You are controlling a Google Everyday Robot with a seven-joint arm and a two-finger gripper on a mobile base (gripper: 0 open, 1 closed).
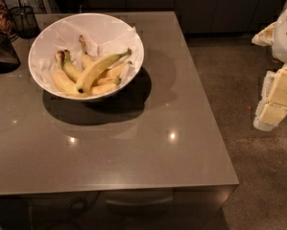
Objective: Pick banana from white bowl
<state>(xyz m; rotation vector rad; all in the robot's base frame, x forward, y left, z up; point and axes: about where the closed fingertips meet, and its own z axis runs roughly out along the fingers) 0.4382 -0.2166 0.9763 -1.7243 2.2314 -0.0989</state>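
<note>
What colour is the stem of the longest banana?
Greenish-yellow, clearest in the camera view. The gripper hangs right of the table, away from the banana.

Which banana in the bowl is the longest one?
The banana lying on top of the other bananas, dark tip lower left, greenish stem pointing upper right; the rest are shorter. The gripper hangs at far right, beside the table.

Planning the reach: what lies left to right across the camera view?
Dark jar at the left edge → white bowl holding the banana → gripper at the far right edge, away from the bowl.
</note>
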